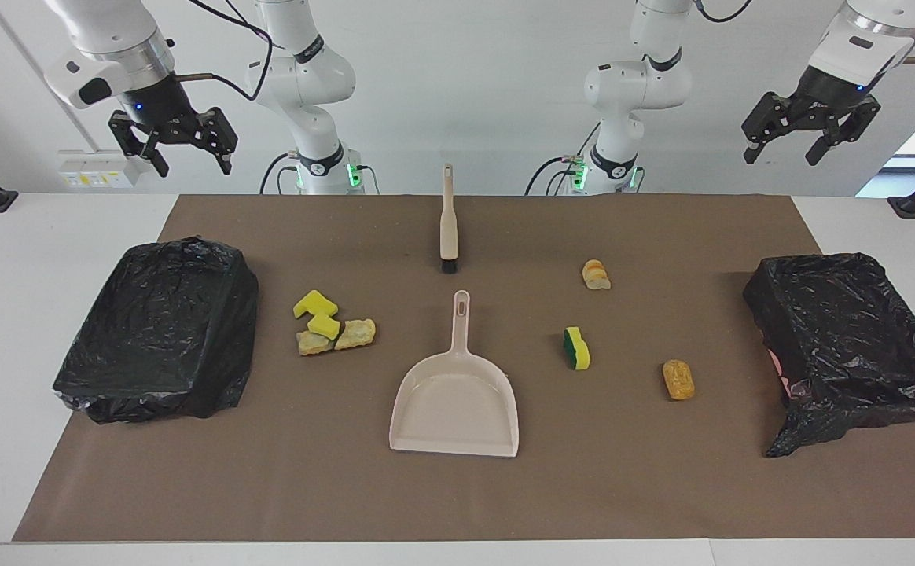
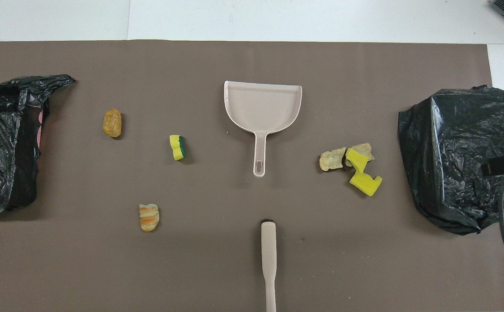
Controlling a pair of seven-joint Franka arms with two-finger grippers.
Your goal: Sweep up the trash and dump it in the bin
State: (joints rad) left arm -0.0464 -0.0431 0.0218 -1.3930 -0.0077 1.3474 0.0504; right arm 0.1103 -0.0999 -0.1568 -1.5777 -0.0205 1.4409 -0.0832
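Observation:
A beige dustpan (image 1: 455,401) (image 2: 262,106) lies mid-table, its handle toward the robots. A beige brush (image 1: 447,224) (image 2: 269,260) lies nearer to the robots, in line with the dustpan. The trash is scattered on the mat. A cluster of yellow sponge pieces and tan lumps (image 1: 332,324) (image 2: 351,167) lies toward the right arm's end. A green-backed sponge (image 1: 576,348) (image 2: 177,147), a bread lump (image 1: 596,274) (image 2: 149,217) and an orange lump (image 1: 678,379) (image 2: 112,123) lie toward the left arm's end. My right gripper (image 1: 194,165) and left gripper (image 1: 780,157) hang open and empty, high above the two bins.
Two bins lined with black bags stand on the brown mat (image 1: 662,487). One (image 1: 163,326) (image 2: 457,151) is at the right arm's end, the other (image 1: 843,338) (image 2: 1,138) at the left arm's end. White table shows around the mat.

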